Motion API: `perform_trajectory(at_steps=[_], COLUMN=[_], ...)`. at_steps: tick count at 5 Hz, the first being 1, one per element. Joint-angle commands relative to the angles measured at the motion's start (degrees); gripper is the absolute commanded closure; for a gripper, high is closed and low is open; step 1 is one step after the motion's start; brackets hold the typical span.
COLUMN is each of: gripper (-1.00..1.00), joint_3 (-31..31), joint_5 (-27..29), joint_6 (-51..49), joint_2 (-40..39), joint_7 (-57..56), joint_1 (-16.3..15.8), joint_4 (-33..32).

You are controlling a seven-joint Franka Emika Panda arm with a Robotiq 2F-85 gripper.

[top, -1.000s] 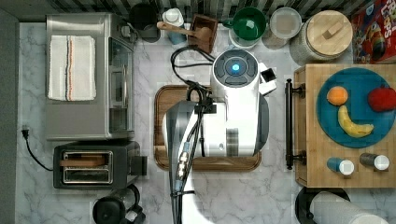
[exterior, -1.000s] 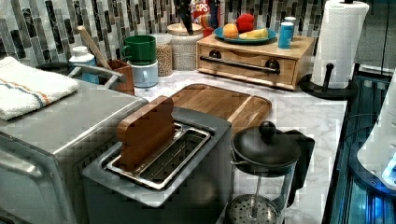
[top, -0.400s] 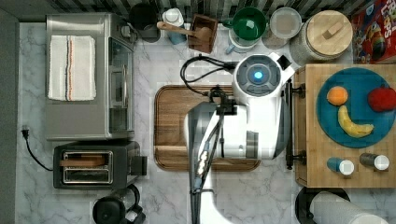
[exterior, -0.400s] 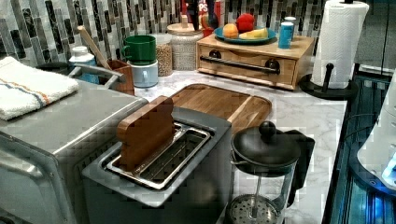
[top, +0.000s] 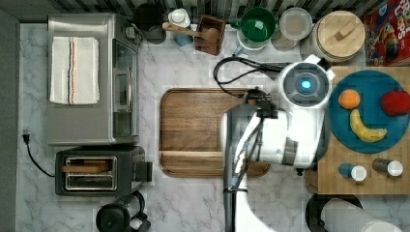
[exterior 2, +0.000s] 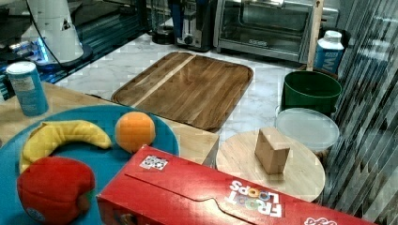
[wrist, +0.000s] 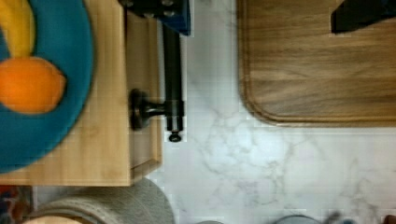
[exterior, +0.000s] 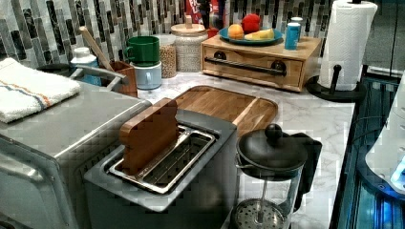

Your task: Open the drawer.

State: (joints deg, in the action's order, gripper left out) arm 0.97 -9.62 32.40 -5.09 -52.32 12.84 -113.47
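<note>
Hovering over the black bar handle [wrist: 172,70] of the shut drawer [exterior: 253,67]; jaws are open.

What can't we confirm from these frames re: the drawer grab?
- Drawer handle: top view, arm covers it.
- Drawer interior: closed front hides it, left view.
</note>
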Motion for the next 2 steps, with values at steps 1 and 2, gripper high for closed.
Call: perform_trajectory(at_steps=[1, 2], gripper=[-1.0, -1.0], joint_3=[1.58, 2.29], joint_5=[0.13, 0.56], joint_6=[4.68, 8.25], joint_2=[-2.81, -3.67], joint_7=[-4.75, -5.53], joint_1=[0.97, 1.3], joint_4=[-4.2, -6.04])
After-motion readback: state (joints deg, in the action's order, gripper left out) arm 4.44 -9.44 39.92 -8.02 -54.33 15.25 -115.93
